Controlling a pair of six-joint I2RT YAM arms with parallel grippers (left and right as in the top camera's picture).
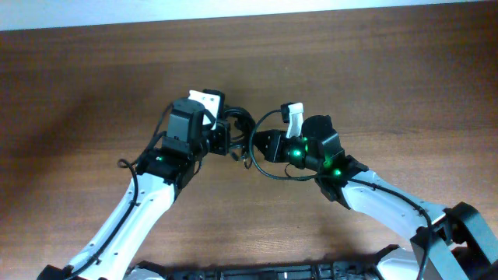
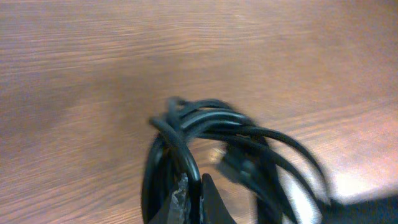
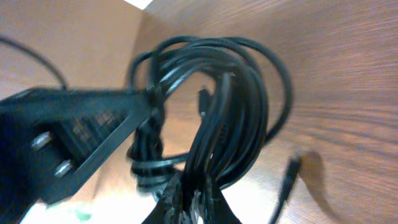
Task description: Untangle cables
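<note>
The cables are a bundle of thin black cords held in the air between my two grippers at the middle of the wooden table. My left gripper is shut on a strand at the bundle's left side. In the left wrist view one black cord is pinched between the two fingertips, with the other loops arching to the right. My right gripper is shut on several strands of the cables. A loose plug end hangs at the right, above the table.
In the right wrist view, the left gripper's black body shows at the left, close to the bundle. Both arms reach in from the table's near edge, and the right arm comes from the lower right.
</note>
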